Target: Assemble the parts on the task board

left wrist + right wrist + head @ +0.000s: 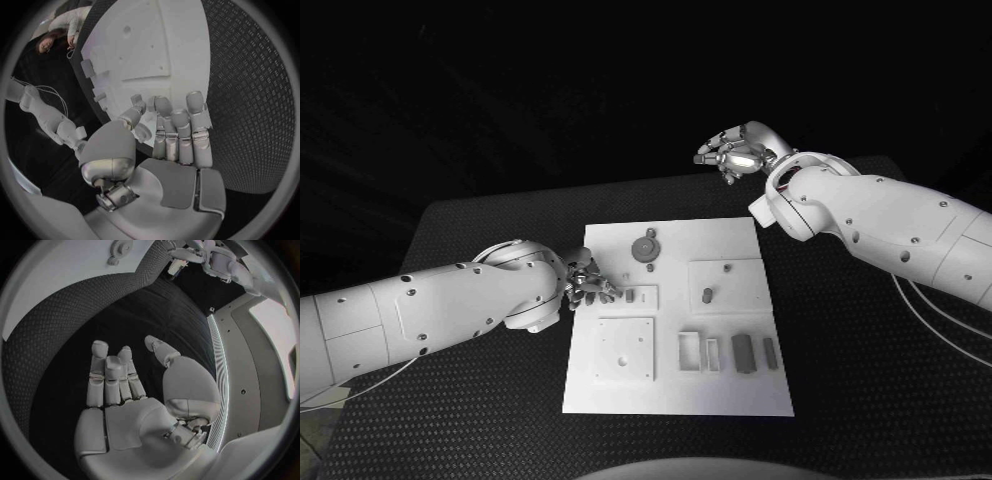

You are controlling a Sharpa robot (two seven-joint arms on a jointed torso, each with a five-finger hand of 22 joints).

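Observation:
The white task board (678,385) lies in the middle of the table. A round gear-like part (646,247) sits near its far edge, a small part (708,294) on a raised square to the right, and two dark oblong parts (744,352) near the right edge. My left hand (584,281) hovers at the board's left edge, fingers apart, holding nothing; the left wrist view shows its empty palm (169,140) before the board (156,50). My right hand (736,153) is raised beyond the board's far right corner, palm (131,390) empty.
A square plate (626,349) with holes sits at the board's near left, with narrow frames (691,351) beside it. Black textured table (488,240) surrounds the board on all sides. The gear (119,249) also appears in the right wrist view.

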